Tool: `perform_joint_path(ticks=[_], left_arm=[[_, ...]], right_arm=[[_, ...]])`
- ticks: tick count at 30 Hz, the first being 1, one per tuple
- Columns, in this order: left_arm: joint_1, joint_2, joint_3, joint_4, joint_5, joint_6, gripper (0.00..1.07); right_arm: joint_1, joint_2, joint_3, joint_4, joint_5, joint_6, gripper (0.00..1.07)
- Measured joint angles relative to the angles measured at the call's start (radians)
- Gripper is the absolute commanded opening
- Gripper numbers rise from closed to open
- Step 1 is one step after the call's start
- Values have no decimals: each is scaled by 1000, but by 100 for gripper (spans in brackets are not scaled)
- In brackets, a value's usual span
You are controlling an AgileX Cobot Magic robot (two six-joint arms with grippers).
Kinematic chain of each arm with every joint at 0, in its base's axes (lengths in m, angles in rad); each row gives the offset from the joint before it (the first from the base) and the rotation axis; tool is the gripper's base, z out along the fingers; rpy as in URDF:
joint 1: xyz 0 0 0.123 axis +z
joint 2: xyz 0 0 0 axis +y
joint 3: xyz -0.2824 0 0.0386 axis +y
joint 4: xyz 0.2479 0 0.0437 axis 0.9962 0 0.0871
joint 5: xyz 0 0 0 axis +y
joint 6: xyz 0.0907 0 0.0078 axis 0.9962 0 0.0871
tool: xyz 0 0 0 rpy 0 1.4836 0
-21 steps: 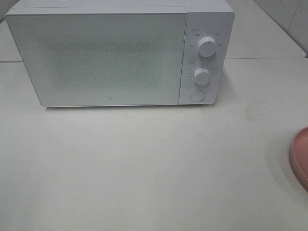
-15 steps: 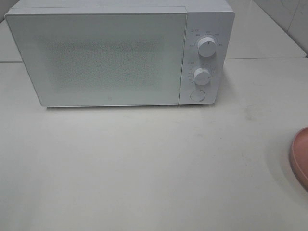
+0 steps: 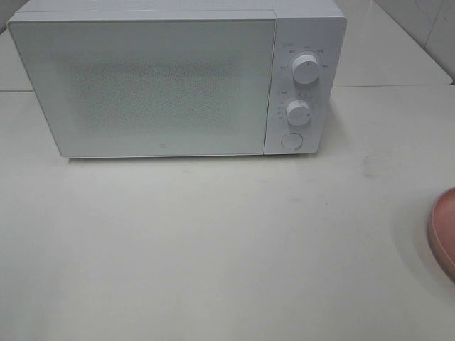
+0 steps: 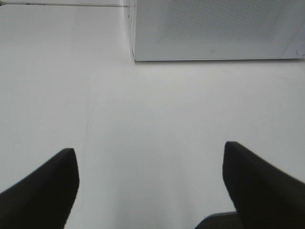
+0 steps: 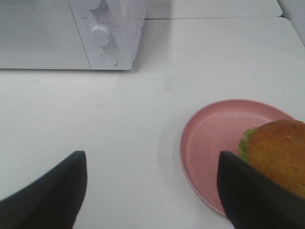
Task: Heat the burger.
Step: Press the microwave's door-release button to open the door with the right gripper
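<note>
The burger, with a glossy brown bun and green lettuce, lies on a pink plate; only that plate's edge shows at the right border of the high view. A white microwave stands at the back with its door closed; it also appears in the wrist views. My right gripper is open above the table, the burger just beside one finger. My left gripper is open over bare table in front of the microwave. Neither arm shows in the high view.
The microwave has two round knobs and a round button on its right panel. The white table spreads in front of it. A tiled wall rises at the far right.
</note>
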Motion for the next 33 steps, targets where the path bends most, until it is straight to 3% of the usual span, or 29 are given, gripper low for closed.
perform_joint_path(ticks=[8, 33], left_arm=[[0, 0, 0, 0, 0, 0, 78], [0, 0, 0, 0, 0, 0, 78]], right_arm=[[0, 16, -25, 1, -23, 0, 74], [0, 433, -34, 1, -358, 0, 74]])
